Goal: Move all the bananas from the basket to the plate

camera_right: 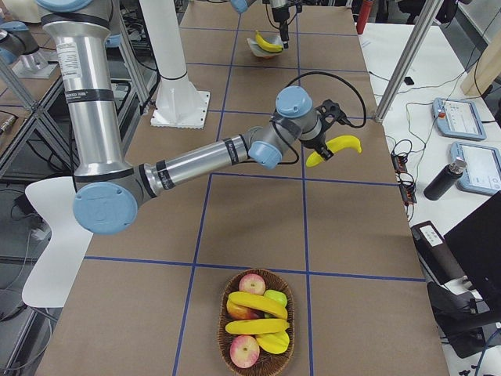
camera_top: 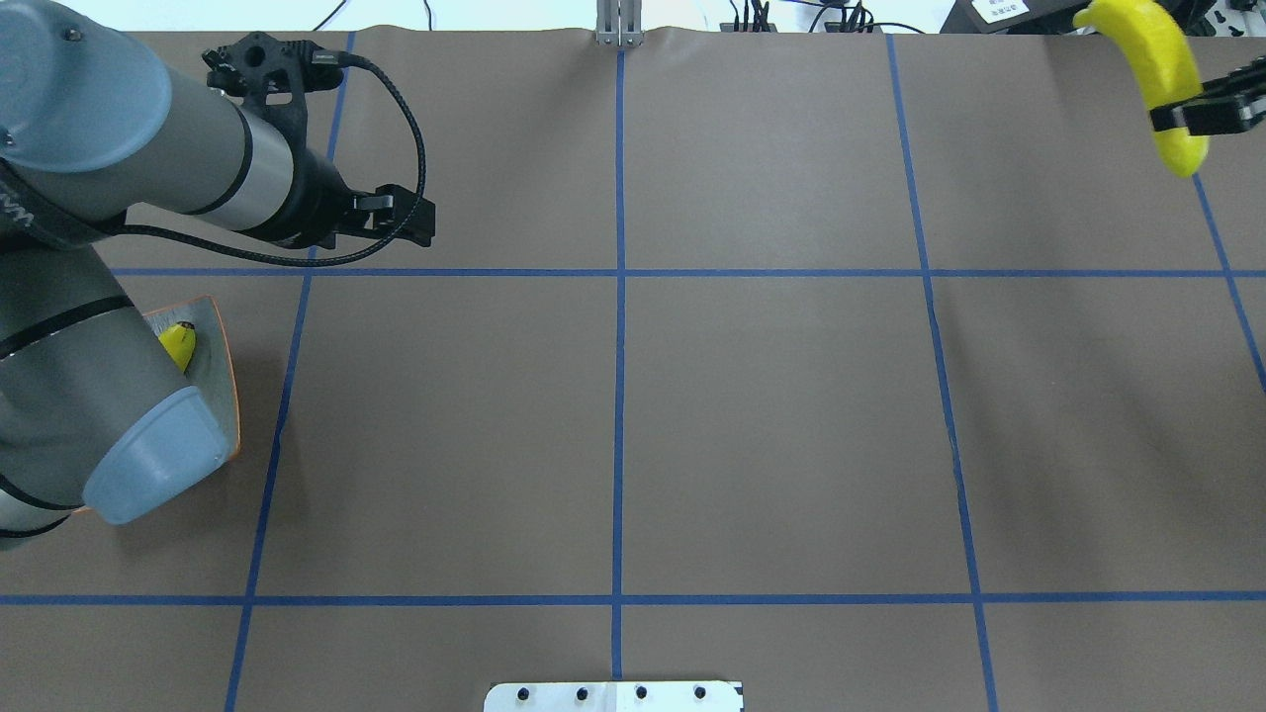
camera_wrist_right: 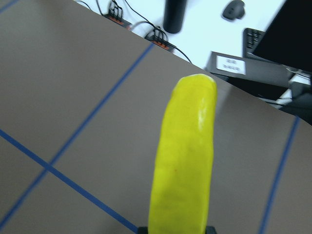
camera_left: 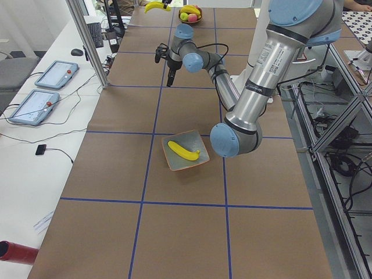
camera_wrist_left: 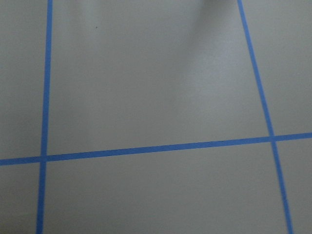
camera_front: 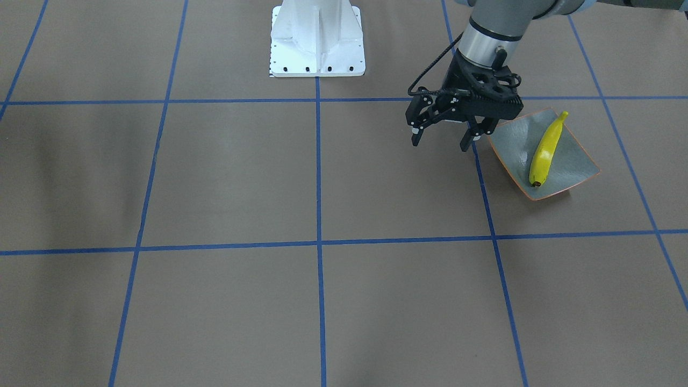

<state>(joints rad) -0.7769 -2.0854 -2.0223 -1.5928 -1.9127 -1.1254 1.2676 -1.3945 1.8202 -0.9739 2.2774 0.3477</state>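
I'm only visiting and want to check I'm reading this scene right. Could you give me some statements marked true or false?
1. One banana lies on the plate. True.
2. The right gripper is empty. False: it holds a second banana.
3. The left gripper is open and empty. True.
4. The basket is empty. False: bananas and apples lie in it.

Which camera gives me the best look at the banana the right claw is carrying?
Exterior right: the carried banana shows whole, gripped by the right claw. Overhead catches it at the frame's corner; the right wrist view crops its lower end; exterior left shows it tiny and far.
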